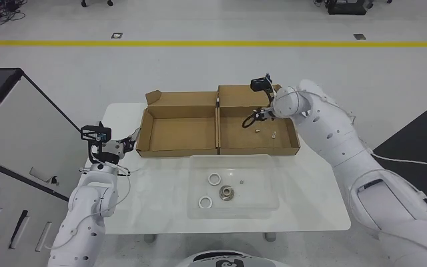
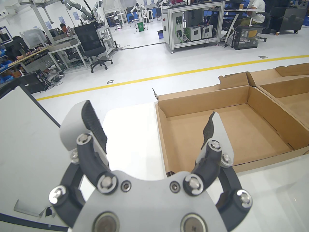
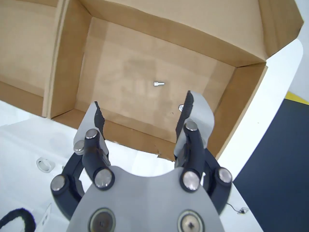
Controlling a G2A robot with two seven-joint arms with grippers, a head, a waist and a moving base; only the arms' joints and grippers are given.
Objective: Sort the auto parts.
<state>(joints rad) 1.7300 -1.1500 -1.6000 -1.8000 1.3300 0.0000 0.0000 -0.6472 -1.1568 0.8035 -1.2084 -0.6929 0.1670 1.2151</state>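
Observation:
My right gripper hangs open over the right cardboard box, nothing between its fingers; from above it sits over that box's middle. On the box floor lie a small silver bolt and another small metal part, half hidden behind a fingertip. My left gripper is open and holds nothing, just outside the left box; the top view puts it by that box's left wall. A clear tray holds two white rings, a metal round part and a tiny screw.
The two boxes stand side by side at the back of the white table, with raised flaps on their far sides. The tray lies in front of them. A white ring lies below the right wrist. A grey panel stands to the left.

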